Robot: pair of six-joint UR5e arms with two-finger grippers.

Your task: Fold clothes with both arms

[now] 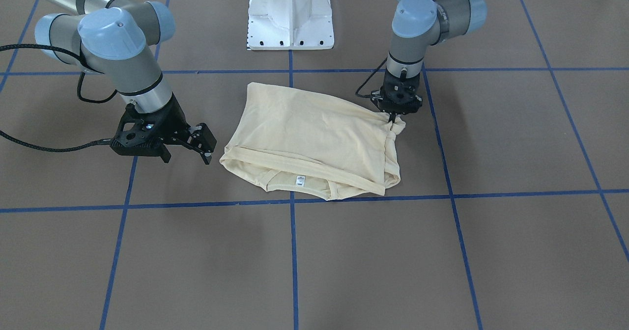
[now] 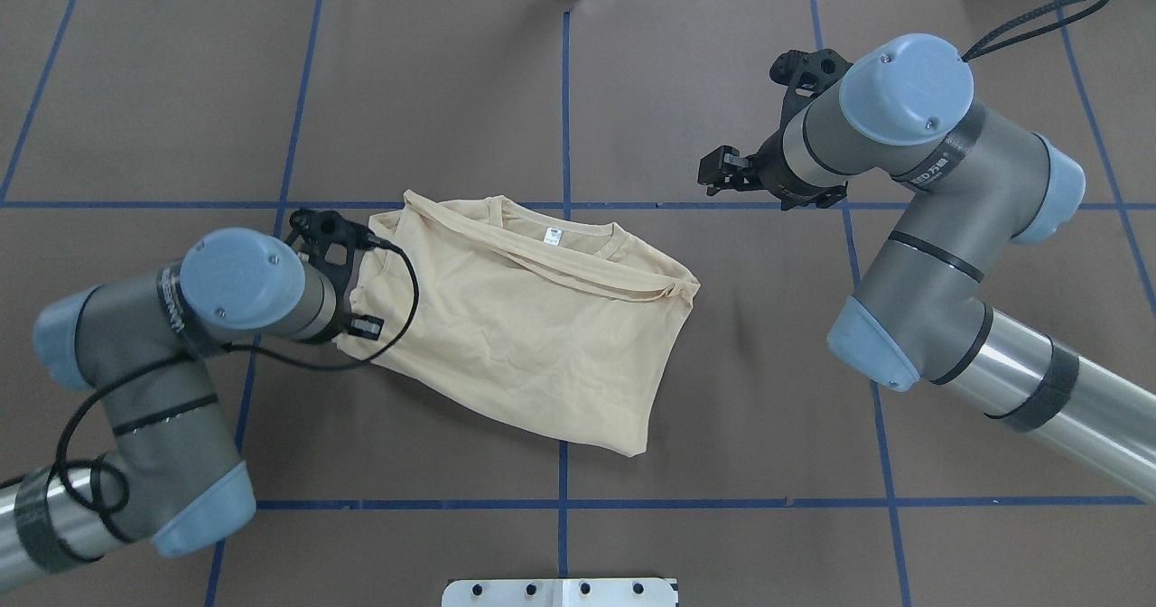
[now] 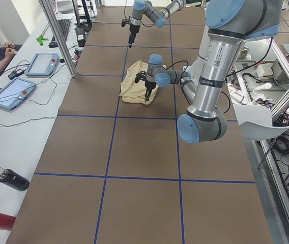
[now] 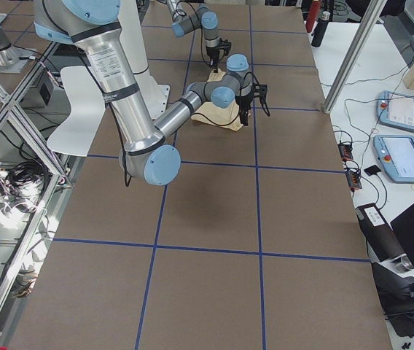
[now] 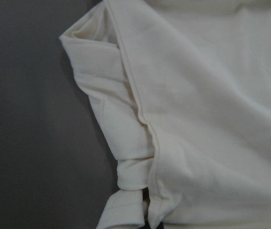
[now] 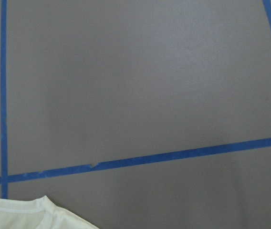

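Two fingertips of the left gripper (image 1: 392,119) are pinched together on a bunched corner of the T-shirt (image 1: 309,133), at the cloth's left edge; in the left wrist view, pale fabric with a stitched seam fills most of the frame. The right gripper (image 1: 187,155) has its jaws spread wide with nothing between them. It sits just beside the shirt's right edge, apart from the cloth and over the bare table (image 1: 491,251). There is one T-shirt, cream-yellow and folded into a rough four-sided bundle, and it lies in the middle of the table in front of the white base mount (image 1: 291,15). Its long axis runs left to right, tilted so that the right end sits nearer the robot. The neck opening, with one small white neck label (image 1: 300,180), points to the far side, away from the base. Two arms reach in, the left arm (image 1: 422,20) and the right arm (image 1: 113,40), one on each side of the shirt. Blue tape lines (image 1: 293,251) divide the brown surface into squares.
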